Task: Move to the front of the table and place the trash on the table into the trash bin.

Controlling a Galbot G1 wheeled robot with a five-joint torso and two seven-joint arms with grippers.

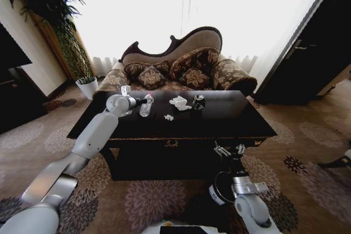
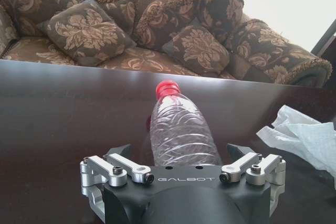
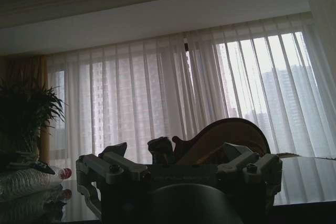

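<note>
Four trash pieces lying on table (image 1: 230,121): bottle (image 2: 181,132), tissue (image 1: 179,102), can (image 1: 198,102), scrap (image 1: 169,117). Bottle being straddled by left gripper (image 2: 182,157), fingers spread, not clamped. Risk being judged: thin round plastic rolling or squirting aside on glossy top during closing. Right gripper (image 1: 229,150) being held released in front of table, above bin (image 1: 222,188).

The left end effector (image 2: 183,167) had a black housing lettered "GALBOT" in white, with silver linkages fastened by dark screws. The arms wore smooth silver-grey shells; the right end effector (image 1: 230,149) looked alike.
</note>
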